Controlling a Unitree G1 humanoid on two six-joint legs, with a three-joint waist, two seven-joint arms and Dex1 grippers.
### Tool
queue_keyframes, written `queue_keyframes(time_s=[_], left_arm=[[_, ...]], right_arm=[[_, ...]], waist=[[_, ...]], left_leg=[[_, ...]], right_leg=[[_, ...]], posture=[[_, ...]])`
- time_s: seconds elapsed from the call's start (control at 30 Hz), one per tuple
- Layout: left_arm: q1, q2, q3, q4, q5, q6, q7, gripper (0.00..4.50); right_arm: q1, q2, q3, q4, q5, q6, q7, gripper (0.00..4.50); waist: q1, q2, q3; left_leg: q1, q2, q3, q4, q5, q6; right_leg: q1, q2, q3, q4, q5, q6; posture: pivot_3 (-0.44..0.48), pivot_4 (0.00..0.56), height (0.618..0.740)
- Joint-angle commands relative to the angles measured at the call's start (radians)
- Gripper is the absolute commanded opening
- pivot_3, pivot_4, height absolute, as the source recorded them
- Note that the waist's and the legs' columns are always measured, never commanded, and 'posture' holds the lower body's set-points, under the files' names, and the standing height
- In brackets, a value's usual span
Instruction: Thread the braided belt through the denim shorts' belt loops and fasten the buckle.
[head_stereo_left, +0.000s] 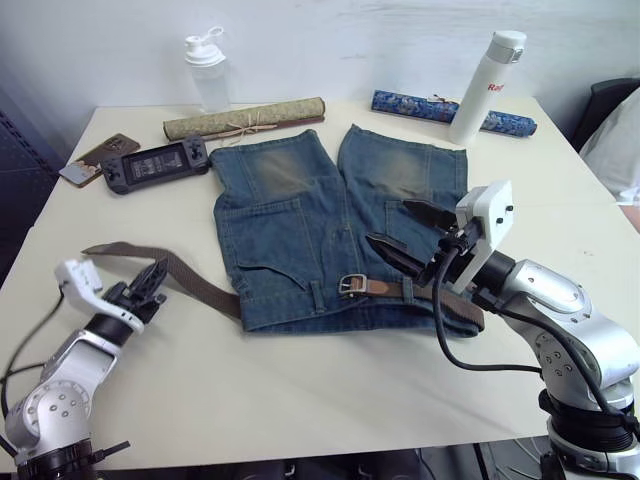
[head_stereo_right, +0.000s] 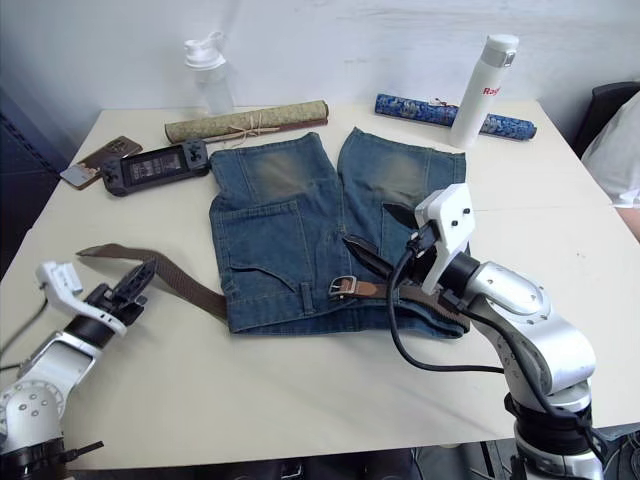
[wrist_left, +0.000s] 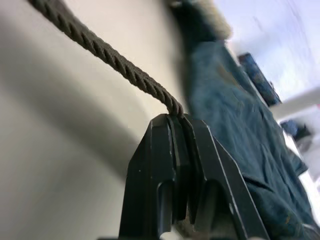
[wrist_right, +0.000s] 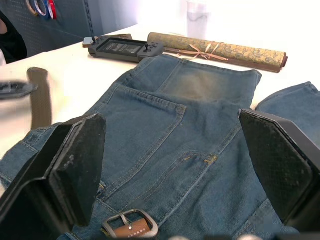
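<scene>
Left gripper (head_stereo_left: 152, 280) clamped on belt (head_stereo_left: 195, 280) near its free tail, strap pinched edge-on between both black fingers (wrist_left: 165, 150). Right gripper (head_stereo_left: 405, 240) spread wide, holding nothing, hovering well above waistband beside buckle (head_stereo_left: 350, 285).

Shorts (head_stereo_left: 300, 230) flat on table (head_stereo_left: 300, 390), waist toward robot, legs pointing away. Belt running from left gripper across bare table, under waistband edge, along waist to buckle and tan tab, then on under right gripper. One loop (head_stereo_left: 318, 297) visible just left of buckle; others hard to make out.

Handling, as a guess — woven strap light, limp, grippy rather than slick, likely to twist and sag between grips, so best taken close to the end being fed. Buckle small, rigid, probably fiddly; tan tab beside it the better hold. Denim soft, apt to bunch or slide if strap drags.

Farther back — game console (head_stereo_left: 155, 162) and phone (head_stereo_left: 98, 158) at far left, rolled mat (head_stereo_left: 245, 120) touching or just beyond a leg hem, clear bottle (head_stereo_left: 208, 70), blue roll (head_stereo_left: 450, 112), white flask (head_stereo_left: 485, 85). None in the working path; only right gripper itself crowding the buckle.
</scene>
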Motion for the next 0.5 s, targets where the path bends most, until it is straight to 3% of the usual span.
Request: queue_keyframes(time_s=[0.03,0.2,0.37,0.5], left_arm=[[0.044,0.121,-0.223,-0.069,0.450,-0.353,-0.105,0.06],[0.049,0.303,-0.416,0.008,1.048,-0.841,-0.031,0.06],[-0.005,0.389,-0.512,0.067,1.392,-1.020,0.058,0.06],[-0.039,0.373,-0.582,0.084,1.527,-1.065,0.081,0.06]], right_arm=[[-0.007,-0.024,0.006,-0.024,-0.003,-0.015,0.011,4.50],[-0.016,-0.089,0.102,-0.021,-0.157,-0.102,0.029,4.50],[0.001,-0.159,0.287,0.009,-0.442,-0.306,0.035,4.50],[0.001,-0.201,0.410,0.086,-0.671,-0.474,0.028,4.50]], waist=[[-0.001,0.001,0.000],[-0.002,0.001,0.000],[-0.002,0.001,0.001],[-0.003,0.001,0.001]], left_leg=[[0.000,0.000,0.002,-0.002,0.000,0.000],[-0.001,0.000,0.012,-0.012,0.004,0.006],[-0.001,0.002,0.013,-0.015,0.004,0.005],[-0.002,0.002,0.015,-0.014,0.005,0.006]], right_leg=[[-0.002,0.000,0.000,0.000,0.000,0.000],[-0.012,0.000,0.000,-0.002,0.000,0.000],[-0.013,-0.002,-0.001,-0.006,0.000,-0.001],[-0.013,-0.001,0.000,-0.006,0.000,0.000]], posture=[[0.000,0.150,0.717],[0.000,0.150,0.717],[0.000,0.150,0.717],[0.000,0.150,0.717]])
